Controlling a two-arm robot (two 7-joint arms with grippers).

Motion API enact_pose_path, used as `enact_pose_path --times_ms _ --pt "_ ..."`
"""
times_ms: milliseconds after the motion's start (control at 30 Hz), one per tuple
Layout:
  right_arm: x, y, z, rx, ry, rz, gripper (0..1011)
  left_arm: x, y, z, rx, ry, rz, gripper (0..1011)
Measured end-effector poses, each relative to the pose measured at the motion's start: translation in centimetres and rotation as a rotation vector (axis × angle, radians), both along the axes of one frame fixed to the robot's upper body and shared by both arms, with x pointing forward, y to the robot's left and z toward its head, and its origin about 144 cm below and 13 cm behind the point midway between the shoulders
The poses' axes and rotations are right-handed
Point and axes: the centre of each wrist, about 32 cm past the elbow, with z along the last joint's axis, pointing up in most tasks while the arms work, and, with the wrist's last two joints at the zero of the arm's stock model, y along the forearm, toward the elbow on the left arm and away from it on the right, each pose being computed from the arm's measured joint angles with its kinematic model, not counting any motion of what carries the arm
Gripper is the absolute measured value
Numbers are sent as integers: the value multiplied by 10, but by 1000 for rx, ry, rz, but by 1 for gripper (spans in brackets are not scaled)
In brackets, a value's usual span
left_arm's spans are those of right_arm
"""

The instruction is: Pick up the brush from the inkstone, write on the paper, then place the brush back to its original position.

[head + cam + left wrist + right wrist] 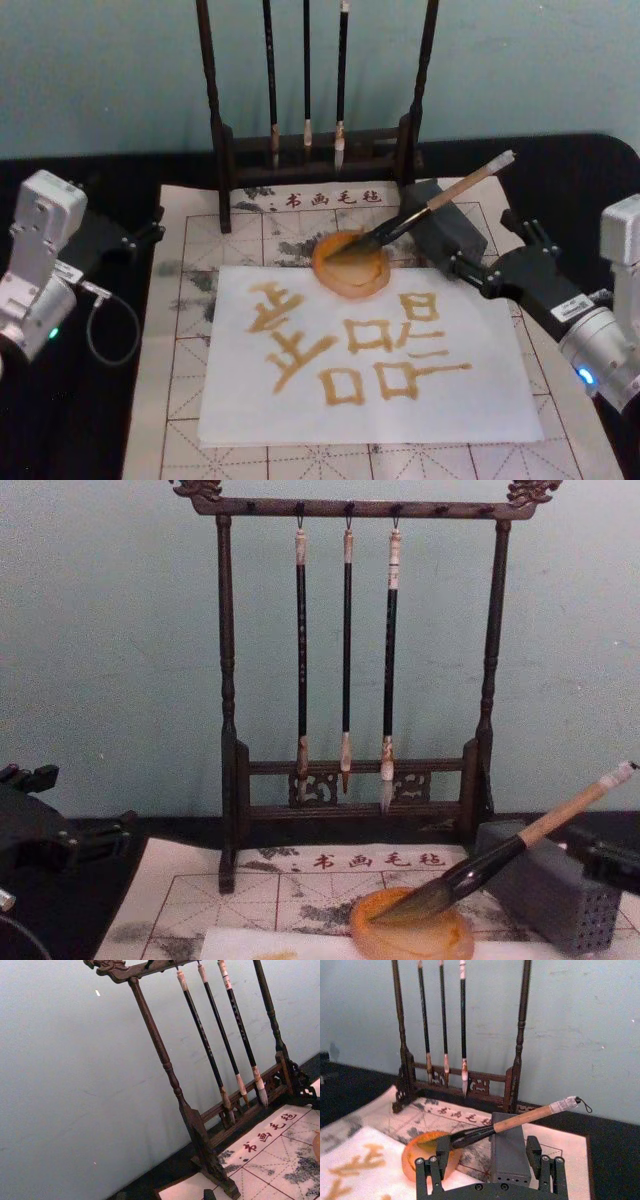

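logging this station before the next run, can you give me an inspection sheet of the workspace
surface: black table with a gridded felt mat, ink-stained near the top.
job's things: brush lies tilted, bristles in the orange inkstone, handle propped on a grey block; paper carries amber characters.
clutter: wooden rack with three thin hanging brushes.
grippers: left gripper off the mat's left edge; right gripper open, empty, beside the grey block.
cables: a looped cable by the left arm.
surroundings: pale blue wall.
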Motion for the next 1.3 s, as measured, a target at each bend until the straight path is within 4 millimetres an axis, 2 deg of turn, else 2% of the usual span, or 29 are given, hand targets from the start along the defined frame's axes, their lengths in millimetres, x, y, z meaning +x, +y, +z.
enact_pose_path --times_ms 467,1300 --pt "3 3 -3 -160 6 11 1003 0 0 0 0 0 0 1001" --pt "3 2 -2 -153 2 11 1003 0 0 0 0 0 0 1001"
